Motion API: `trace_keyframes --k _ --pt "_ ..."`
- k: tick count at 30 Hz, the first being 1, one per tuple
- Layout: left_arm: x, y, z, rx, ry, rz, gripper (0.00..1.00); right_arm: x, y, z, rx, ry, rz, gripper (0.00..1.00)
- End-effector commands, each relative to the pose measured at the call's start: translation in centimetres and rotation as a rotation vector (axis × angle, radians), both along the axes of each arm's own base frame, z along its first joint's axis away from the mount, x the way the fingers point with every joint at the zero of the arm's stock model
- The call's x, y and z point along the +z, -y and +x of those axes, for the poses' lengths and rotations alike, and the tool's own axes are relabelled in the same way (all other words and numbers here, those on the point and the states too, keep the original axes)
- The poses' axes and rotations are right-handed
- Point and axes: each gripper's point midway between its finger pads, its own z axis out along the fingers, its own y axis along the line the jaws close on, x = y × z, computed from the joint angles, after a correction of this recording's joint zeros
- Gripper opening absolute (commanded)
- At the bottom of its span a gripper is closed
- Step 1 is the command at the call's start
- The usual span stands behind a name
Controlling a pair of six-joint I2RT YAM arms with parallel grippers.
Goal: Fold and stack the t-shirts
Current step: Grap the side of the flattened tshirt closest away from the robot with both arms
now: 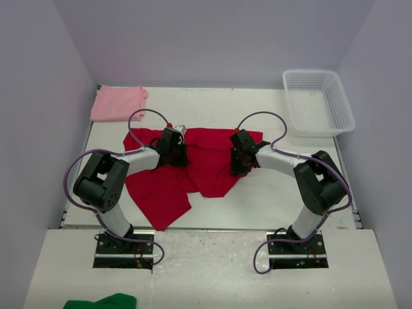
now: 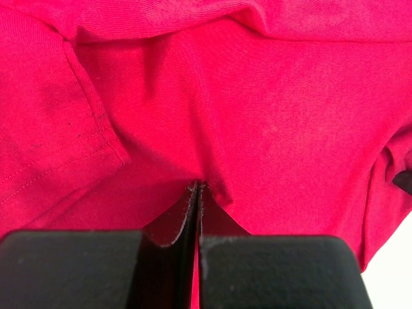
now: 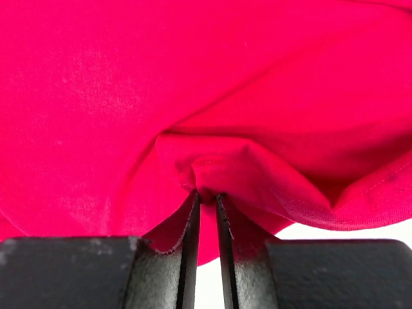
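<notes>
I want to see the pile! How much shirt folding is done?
The pink t-shirt already lies folded at the far left corner. The left fingers and right fingers both pinch the red t-shirt, which lies rumpled and unfolded. Left: fold it, then stack the two.

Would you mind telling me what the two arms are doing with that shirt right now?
Both arms are working on the red t-shirt, which lies spread but rumpled on the table. The left tool is shut on a pinch of its cloth, and the right tool grips a bunched fold on the other side. The pink t-shirt lies folded at the far left corner. The white basket sits at the far right.
</notes>
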Motion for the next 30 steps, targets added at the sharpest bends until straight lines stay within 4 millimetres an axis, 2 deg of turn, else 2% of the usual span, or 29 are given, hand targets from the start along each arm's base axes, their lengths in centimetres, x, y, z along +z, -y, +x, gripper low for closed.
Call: trace_keyframes --k 1,7,20,23,30 --pt "-1.4 0.1 -1.4 -0.040 -0.042 0.011 0.00 1.3 -0.9 0.6 0.016 0.036 0.014 0.17" --pt "-1.5 0.2 -1.5 -0.044 -0.046 0.004 0.00 1.7 -0.7 0.1 0.021 0.046 -0.003 0.27" --pt "-1.6 0.3 -1.7 -0.050 -0.047 0.008 0.00 2.8 -1.5 1.4 0.033 0.069 -0.005 0.26" --pt "-1.7 0.4 -1.7 -0.052 -0.051 0.004 0.00 2.6 -1.6 1.5 0.036 0.063 -0.013 0.22" --pt "-1.9 0.4 -1.8 -0.058 -0.055 0.008 0.00 1.6 -1.6 1.7 0.035 0.046 -0.032 0.23"
